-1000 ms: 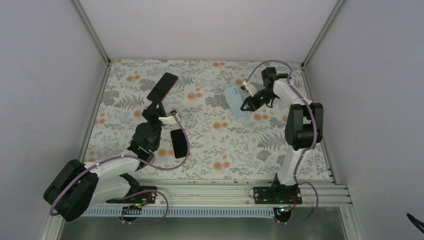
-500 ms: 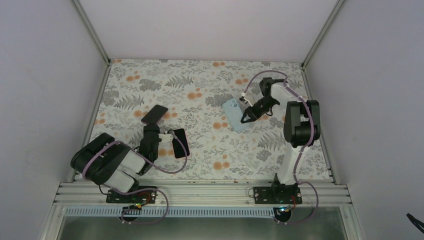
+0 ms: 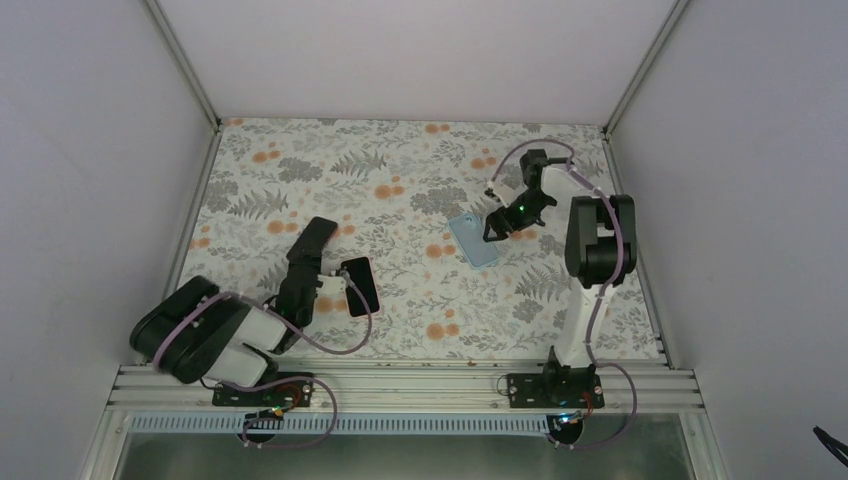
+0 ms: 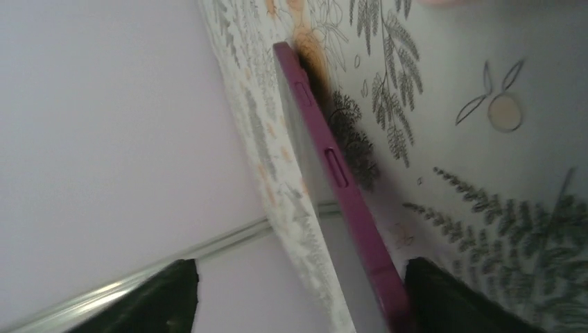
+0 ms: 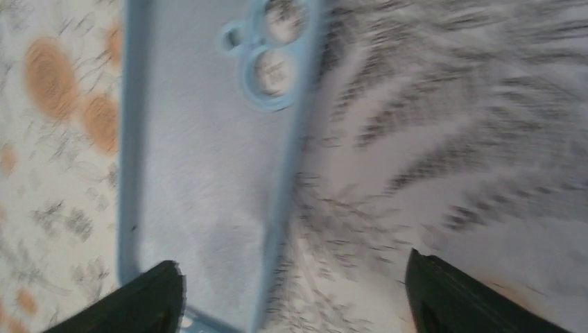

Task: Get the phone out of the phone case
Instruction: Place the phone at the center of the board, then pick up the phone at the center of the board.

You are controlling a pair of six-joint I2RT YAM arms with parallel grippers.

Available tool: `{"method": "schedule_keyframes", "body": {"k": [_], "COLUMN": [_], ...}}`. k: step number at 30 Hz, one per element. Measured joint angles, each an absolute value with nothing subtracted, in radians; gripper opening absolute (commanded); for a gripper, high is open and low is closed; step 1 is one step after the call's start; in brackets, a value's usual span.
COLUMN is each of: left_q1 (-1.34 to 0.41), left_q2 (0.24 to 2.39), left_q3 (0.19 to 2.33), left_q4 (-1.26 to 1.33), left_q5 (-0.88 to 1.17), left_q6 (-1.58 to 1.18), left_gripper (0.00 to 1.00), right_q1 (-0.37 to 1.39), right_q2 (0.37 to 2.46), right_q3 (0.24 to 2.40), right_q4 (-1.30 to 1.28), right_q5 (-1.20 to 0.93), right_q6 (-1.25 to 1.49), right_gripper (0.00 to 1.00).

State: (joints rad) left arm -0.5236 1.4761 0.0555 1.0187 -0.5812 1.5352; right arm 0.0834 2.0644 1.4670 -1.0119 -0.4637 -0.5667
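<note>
The left fingers (image 3: 308, 262) open around the phone's lower end, releasing it tilted above the surface (image 3: 400, 270). The blue case (image 3: 473, 239) lies flat and empty on the surface, well apart from the phone; extraction appears complete. The right fingers (image 3: 497, 228) stand wide at the case's edge, holding nothing. A second dark phone (image 3: 360, 285) lies beside the left arm.

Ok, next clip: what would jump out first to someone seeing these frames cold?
Probably the light blue phone case lying empty on the floral mat at right, the right gripper open just above its edge. At left, the left gripper is releasing a dark phone with a magenta edge, tilted off the mat. Beside that arm, a second black phone lies flat.
</note>
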Motion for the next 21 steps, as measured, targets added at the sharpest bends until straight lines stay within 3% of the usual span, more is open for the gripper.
{"method": "schedule_keyframes", "body": {"k": [2,9,16,21], "left_q1": [-0.525,-0.549,-0.528,-0.460], "left_q2": [1.402,1.093,1.193,1.339], "left_q3": [0.057,0.313,0.675,0.937], "left_q4": [0.917,0.208,-0.245,-0.445], "left_q5": [-0.555,-0.345,-0.175,-0.005], "left_q6": [1.520,1.336,1.173,1.056], "left_gripper": [0.99,1.00,1.00,1.00], "right_q1": [0.082,0.101,0.330,0.593], "right_q2": [2.036,1.806,1.496,1.452], "right_q3": [1.474,1.482,1.433,1.323], "right_q4": [-0.979,-0.888,-0.797,-0.812], "right_q5": [-0.402,-0.179,-0.112,-0.169], "right_q6": [-0.549,-0.554,-0.634,-0.713], "right_gripper": [1.00,1.00,1.00,1.00]}}
